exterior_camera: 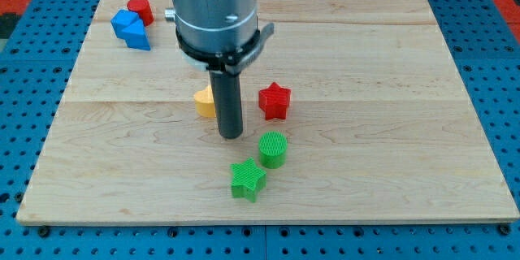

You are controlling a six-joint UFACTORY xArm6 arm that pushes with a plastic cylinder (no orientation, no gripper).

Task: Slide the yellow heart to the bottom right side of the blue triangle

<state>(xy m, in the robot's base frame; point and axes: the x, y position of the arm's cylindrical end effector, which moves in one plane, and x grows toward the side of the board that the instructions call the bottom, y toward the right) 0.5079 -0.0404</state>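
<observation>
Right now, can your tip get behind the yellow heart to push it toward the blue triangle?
Probably yes. My tip sits just right of and below the yellow heart, which the rod partly hides. The blue triangle lies up-left, and the board between looks open.
</observation>
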